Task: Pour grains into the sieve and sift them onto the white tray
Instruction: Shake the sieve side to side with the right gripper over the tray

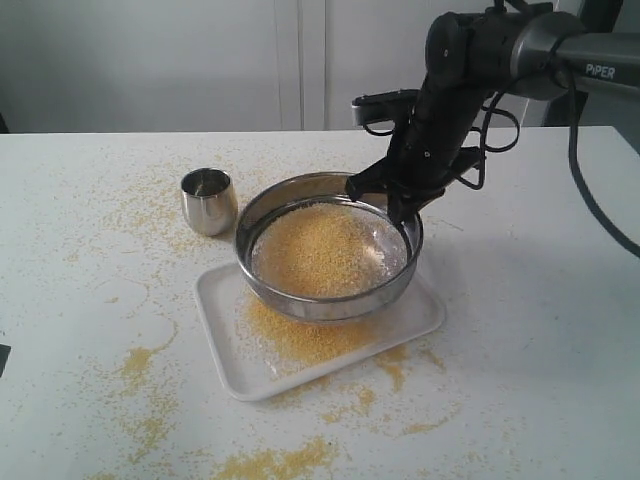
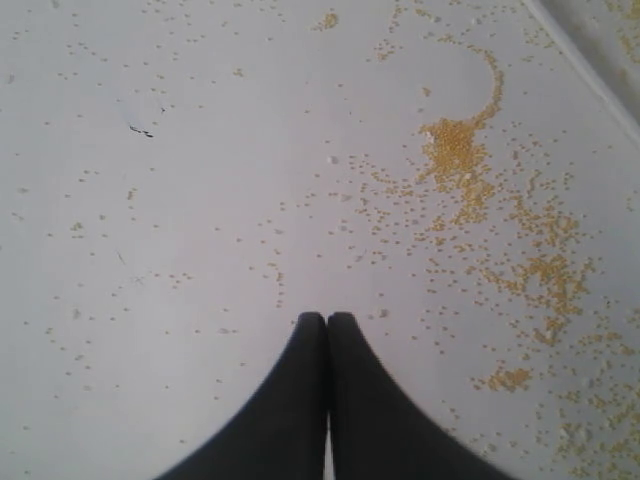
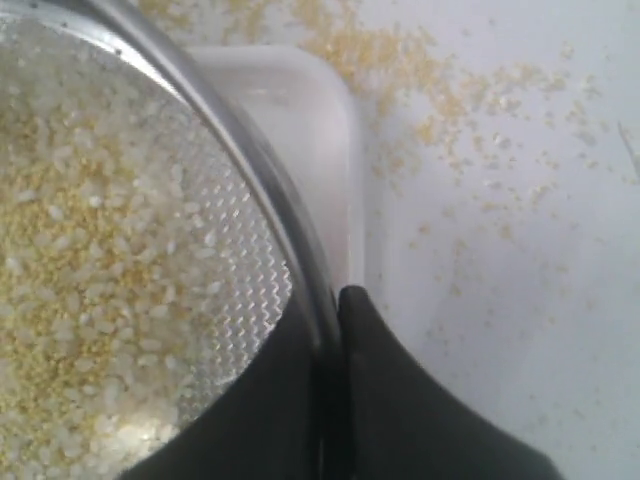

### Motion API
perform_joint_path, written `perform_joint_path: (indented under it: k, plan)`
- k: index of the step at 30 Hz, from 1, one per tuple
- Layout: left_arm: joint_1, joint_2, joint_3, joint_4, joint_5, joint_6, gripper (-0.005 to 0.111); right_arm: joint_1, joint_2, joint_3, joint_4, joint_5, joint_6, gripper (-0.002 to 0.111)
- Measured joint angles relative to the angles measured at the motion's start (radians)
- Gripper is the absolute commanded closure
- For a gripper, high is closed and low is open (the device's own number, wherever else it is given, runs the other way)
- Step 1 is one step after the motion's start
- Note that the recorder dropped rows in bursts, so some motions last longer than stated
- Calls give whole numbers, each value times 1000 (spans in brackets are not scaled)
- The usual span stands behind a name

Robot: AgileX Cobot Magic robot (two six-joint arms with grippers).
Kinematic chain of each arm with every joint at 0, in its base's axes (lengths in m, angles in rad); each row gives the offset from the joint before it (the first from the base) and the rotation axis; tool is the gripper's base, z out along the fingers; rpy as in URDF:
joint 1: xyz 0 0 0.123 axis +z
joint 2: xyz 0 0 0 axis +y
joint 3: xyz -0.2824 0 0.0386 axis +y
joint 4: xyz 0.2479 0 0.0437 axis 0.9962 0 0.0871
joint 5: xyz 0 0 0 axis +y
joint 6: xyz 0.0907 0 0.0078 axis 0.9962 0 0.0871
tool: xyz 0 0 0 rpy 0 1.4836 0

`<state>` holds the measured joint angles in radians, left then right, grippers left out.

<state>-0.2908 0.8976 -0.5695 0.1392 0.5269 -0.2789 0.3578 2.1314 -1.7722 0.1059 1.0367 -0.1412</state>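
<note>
The round steel sieve (image 1: 330,300) hangs just above the white tray (image 1: 230,330), holding a heap of yellow and whitish grains (image 1: 320,250). My right gripper (image 1: 398,197) is shut on the sieve's right rim, one finger inside and one outside. In the right wrist view the rim (image 3: 250,170) runs between the black fingers (image 3: 375,400), with grains (image 3: 90,280) on the mesh and the tray's corner (image 3: 300,110) beyond. Fine yellow meal (image 1: 300,340) lies on the tray under the sieve. My left gripper (image 2: 327,320) is shut and empty over the grain-strewn table; it does not show in the exterior view.
A small steel cup (image 1: 208,200) stands upright left of the sieve, apparently empty. Spilled yellow grains (image 1: 270,462) are scattered over the white table (image 1: 80,250) around the tray, thickest at the front. The right arm (image 1: 480,60) reaches in from the upper right.
</note>
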Motion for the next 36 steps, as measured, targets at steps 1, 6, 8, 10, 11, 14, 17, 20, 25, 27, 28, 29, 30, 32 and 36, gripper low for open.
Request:
perform_joint_path:
  k: [1, 6, 8, 10, 11, 14, 17, 20, 25, 27, 28, 29, 30, 32, 36]
  plan:
    - [0, 0, 0, 0, 0, 0, 107, 0, 0, 0, 0, -2, -44, 108]
    - [0, 0, 0, 0, 0, 0, 107, 2, -2, 4, 0, 32, 17, 108]
    - [0, 0, 0, 0, 0, 0, 107, -2, -2, 4, 39, 19, -12, 108]
    - [0, 0, 0, 0, 0, 0, 107, -3, -2, 4, 66, 20, -127, 108]
    - [0, 0, 0, 0, 0, 0, 107, -3, -2, 4, 66, 27, -140, 108]
    - [0, 0, 0, 0, 0, 0, 107, -1, -2, 13, 39, 19, -2, 108]
    - [0, 0, 0, 0, 0, 0, 107, -14, -2, 18, 66, -30, -9, 108]
    - [0, 0, 0, 0, 0, 0, 107, -16, -3, 18, 83, -4, -157, 108]
    - [0, 0, 0, 0, 0, 0, 107, -31, -3, 27, 100, -22, -7, 108]
    - [0, 0, 0, 0, 0, 0, 107, -37, -3, 27, 150, -29, -116, 108]
    - [0, 0, 0, 0, 0, 0, 107, -37, -4, 27, 162, -26, -168, 108]
    - [0, 0, 0, 0, 0, 0, 107, -37, -4, 27, 159, -17, -176, 108]
    - [0, 0, 0, 0, 0, 0, 107, -36, -4, 31, 153, -15, -149, 108]
    - [0, 0, 0, 0, 0, 0, 107, -34, -4, 47, 149, -46, -27, 108]
    - [0, 0, 0, 0, 0, 0, 107, -38, -4, 58, 171, -72, -137, 108]
